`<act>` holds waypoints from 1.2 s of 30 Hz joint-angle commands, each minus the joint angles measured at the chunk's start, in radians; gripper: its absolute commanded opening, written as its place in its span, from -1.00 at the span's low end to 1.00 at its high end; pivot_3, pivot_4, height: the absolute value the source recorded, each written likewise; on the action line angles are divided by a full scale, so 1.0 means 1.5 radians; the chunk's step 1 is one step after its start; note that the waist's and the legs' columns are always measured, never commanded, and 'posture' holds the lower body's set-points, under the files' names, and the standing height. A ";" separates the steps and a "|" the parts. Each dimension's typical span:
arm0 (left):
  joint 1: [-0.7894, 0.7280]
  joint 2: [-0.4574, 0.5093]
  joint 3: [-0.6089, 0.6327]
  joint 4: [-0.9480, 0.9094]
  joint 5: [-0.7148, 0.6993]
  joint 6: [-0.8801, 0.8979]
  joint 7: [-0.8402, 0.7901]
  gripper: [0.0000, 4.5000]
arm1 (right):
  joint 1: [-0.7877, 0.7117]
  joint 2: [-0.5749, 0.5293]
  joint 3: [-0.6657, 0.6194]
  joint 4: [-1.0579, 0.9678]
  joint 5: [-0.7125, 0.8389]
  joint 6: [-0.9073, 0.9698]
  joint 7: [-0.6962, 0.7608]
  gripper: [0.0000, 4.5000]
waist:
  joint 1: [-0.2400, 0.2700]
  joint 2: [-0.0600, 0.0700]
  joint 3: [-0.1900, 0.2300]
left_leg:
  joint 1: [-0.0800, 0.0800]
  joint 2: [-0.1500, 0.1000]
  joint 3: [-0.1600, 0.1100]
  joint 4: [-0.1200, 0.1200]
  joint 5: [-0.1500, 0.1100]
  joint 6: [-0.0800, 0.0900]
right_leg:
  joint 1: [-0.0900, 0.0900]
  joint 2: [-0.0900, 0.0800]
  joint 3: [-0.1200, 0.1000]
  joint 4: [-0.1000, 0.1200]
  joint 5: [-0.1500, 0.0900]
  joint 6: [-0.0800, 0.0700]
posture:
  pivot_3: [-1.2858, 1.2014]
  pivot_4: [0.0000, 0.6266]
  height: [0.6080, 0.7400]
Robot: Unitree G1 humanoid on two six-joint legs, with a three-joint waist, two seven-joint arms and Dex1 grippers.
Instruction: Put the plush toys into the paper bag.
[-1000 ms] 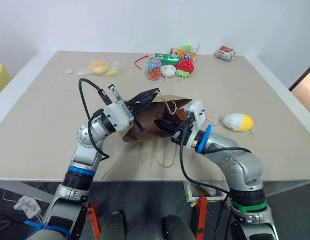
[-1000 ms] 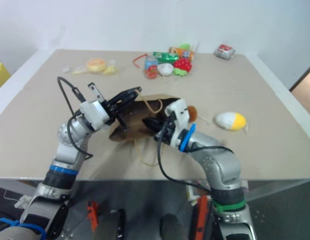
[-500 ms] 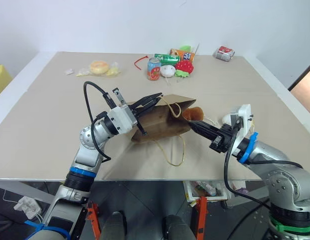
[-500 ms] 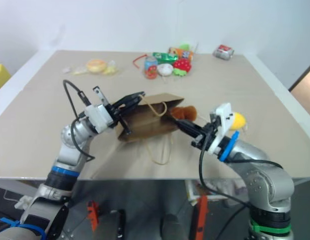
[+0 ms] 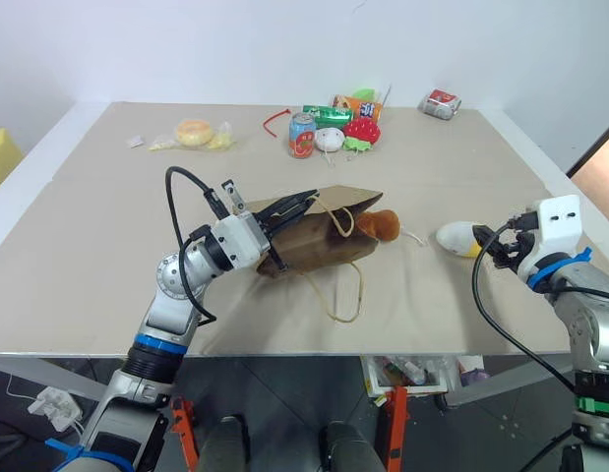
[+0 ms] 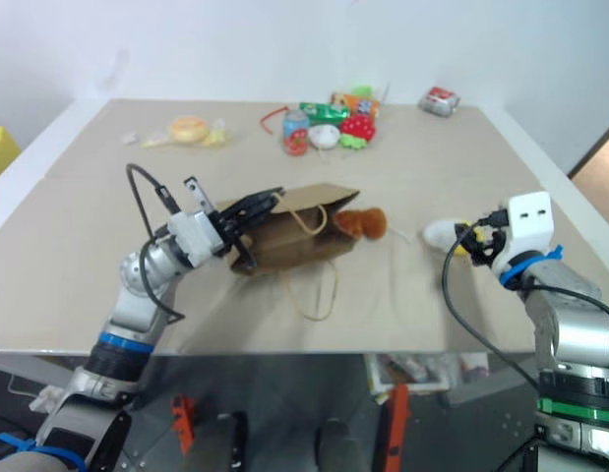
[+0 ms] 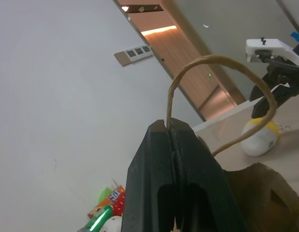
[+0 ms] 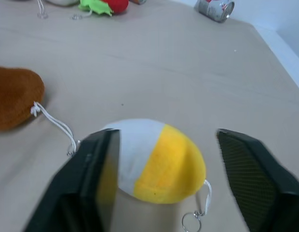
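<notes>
The brown paper bag (image 5: 319, 239) lies on its side mid-table, its mouth facing right. My left gripper (image 5: 306, 199) is shut on one of its cord handles (image 7: 221, 63) at the bag's upper edge. The orange-brown plush toy (image 5: 384, 224) sits in the mouth, part of it sticking out. Further right, the white-and-yellow egg plush toy (image 8: 154, 164) rests on the table. My right gripper (image 8: 166, 137) is open, one finger on each side of the egg plush toy, not touching it.
At the back centre are cans, a red strawberry toy (image 5: 363, 129) and a small white round toy (image 5: 330, 139). A wrapped bun (image 5: 195, 131) lies at the back left and a crushed can (image 5: 442, 103) at the back right. The table's right edge (image 5: 570, 197) is near my right arm.
My right gripper pulled out of the bag's mouth, leaving the orange-brown plush there, swung right to the egg plush and opened. My left gripper kept hold of the handle.
</notes>
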 commanded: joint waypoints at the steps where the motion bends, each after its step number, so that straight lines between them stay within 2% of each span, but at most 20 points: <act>1: 0.018 -0.001 0.002 -0.040 -0.028 0.043 0.003 -1.00 | -0.074 -0.011 0.064 0.085 -0.080 -0.054 -0.020 0.53 | 0.000 0.000 0.000 | 0.000 0.000 0.000 0.000 0.000 0.000 | 0.000 0.000 0.000 0.000 0.000 0.000 | 0.03 -0.52 1.00; 9: 0.050 -0.007 -0.003 -0.090 -0.067 0.116 0.003 -1.00 | -0.125 0.003 0.137 0.195 -0.160 -0.085 -0.047 0.53 | 0.000 0.001 0.000 | 0.000 0.000 0.001 0.000 0.000 0.000 | 0.000 0.000 0.001 0.000 0.001 0.000 | 0.03 -0.52 1.00; 16: 0.043 -0.012 0.010 -0.112 -0.091 0.160 0.010 -1.00 | -0.141 0.004 0.160 0.248 -0.192 -0.101 -0.053 0.53 | 0.001 0.001 0.000 | 0.000 0.000 0.001 0.000 0.000 0.000 | 0.000 0.000 0.001 0.000 0.000 0.000 | 0.03 -0.52 1.00; 19: 0.035 -0.011 0.014 -0.125 -0.116 0.199 0.006 -1.00 | -0.127 0.012 0.166 0.238 -0.190 -0.103 -0.036 0.23 | 0.001 0.001 0.000 | 0.001 0.000 0.001 0.001 0.000 0.000 | 0.001 0.000 0.001 0.000 0.001 0.000 | 0.03 -0.52 1.00; 20: 0.033 -0.011 0.016 -0.128 -0.126 0.214 0.005 -1.00 | -0.123 0.014 0.166 0.231 -0.188 -0.102 -0.032 -0.06 | 0.001 0.001 0.000 | 0.001 0.000 0.001 0.001 0.000 0.000 | 0.001 0.000 0.001 0.000 0.001 0.000 | 0.03 -0.52 1.00; 21: 0.031 -0.010 0.018 -0.133 -0.138 0.233 0.003 -1.00 | -0.119 0.016 0.166 0.224 -0.186 -0.100 -0.030 -0.25 | 0.001 0.001 0.000 | 0.001 0.000 0.001 0.001 0.000 0.000 | 0.001 0.000 0.001 0.000 0.001 0.000 | 0.03 -0.52 1.00; 22: 0.030 -0.007 0.019 -0.138 -0.154 0.258 -0.001 -1.00 | -0.116 0.018 0.164 0.217 -0.182 -0.098 -0.027 -0.42 | 0.001 0.001 0.000 | 0.001 0.000 0.001 0.001 0.000 0.000 | 0.001 0.000 0.001 0.000 0.001 0.000 | 0.03 -0.52 1.00; 23: 0.029 -0.006 0.020 -0.142 -0.165 0.274 -0.004 -1.00 | -0.113 0.019 0.164 0.211 -0.179 -0.095 -0.023 -0.50 | 0.001 0.001 0.000 | 0.001 0.000 0.001 0.001 0.000 0.000 | 0.001 0.000 0.001 0.000 0.001 0.000 | 0.03 -0.52 1.00; 26: 0.031 0.003 0.021 -0.160 -0.201 0.339 -0.014 -1.00 | -0.102 0.022 0.162 0.190 -0.178 -0.095 -0.017 -0.99 | 0.000 0.001 0.000 | 0.001 0.000 0.001 0.001 0.000 0.000 | 0.001 0.000 0.001 0.000 0.001 0.000 | 0.03 -0.52 1.00; 36: 0.046 0.019 0.029 -0.222 -0.305 0.541 -0.009 -1.00 | -0.076 0.030 0.100 0.081 -0.109 -0.069 0.018 -0.99 | 0.000 0.001 0.000 | 0.001 0.000 0.000 0.001 0.000 0.000 | 0.002 0.000 0.001 0.000 0.001 0.000 | 0.03 -0.52 1.00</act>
